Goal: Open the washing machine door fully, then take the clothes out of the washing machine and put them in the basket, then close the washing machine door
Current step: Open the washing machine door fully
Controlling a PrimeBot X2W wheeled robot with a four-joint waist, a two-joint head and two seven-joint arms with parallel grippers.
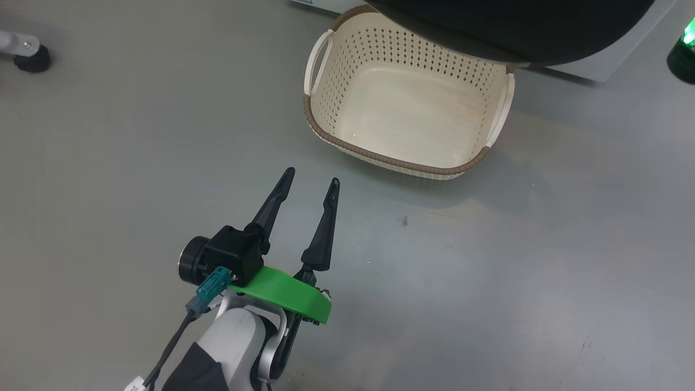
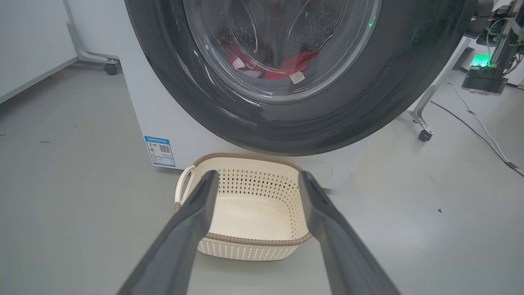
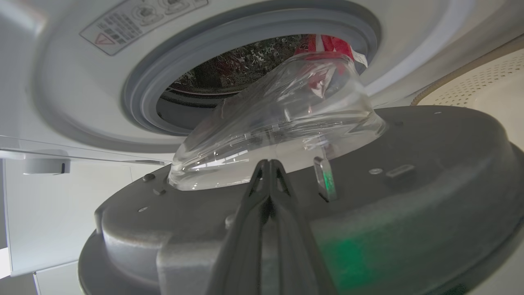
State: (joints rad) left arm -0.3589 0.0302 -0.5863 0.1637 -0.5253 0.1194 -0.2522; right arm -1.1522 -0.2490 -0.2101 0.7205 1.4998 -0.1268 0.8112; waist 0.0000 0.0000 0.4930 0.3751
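**Head view.** The left claw [image 1: 313,176] hangs over the grey floor [image 1: 108,163]. Its two dark fingers are spread apart and hold nothing. The tips point toward the basket [image 1: 380,158] and stand apart from its near rim. The basket rests on the floor with its bare cream bottom showing. Its far rim lies under the black edge of the door [image 1: 516,27], which juts out above it. A corner of the white washer [image 1: 597,69] shows behind.

**Left wrist view.** Between the spread fingers [image 2: 192,229], the basket [image 2: 245,239] sits just before the washer [image 2: 147,102], to the right of the blue sticker [image 2: 159,150]. The door [image 2: 286,131] spans the upper part. Through its glass bowl [image 2: 327,82], the red clothes [image 2: 294,63] with white tags lie low inside.

**Right wrist view.** The right claw [image 3: 268,163] is pressed together with nothing between its fingers. It lies at the grey inner face of the door [image 3: 409,184], tips just short of the glass bowl [image 3: 278,123]. Whether it touches that face cannot be told. The door stands ajar, with the bowl clear of the grey gasket [image 3: 139,94] and a gap between them. Within the gasket are the perforated drum [image 3: 229,61] and the red clothes [image 3: 327,43]. A metal tab [image 3: 325,182] stands on the door face beside the claw tips. The basket [image 3: 491,86] shows past the door's edge.
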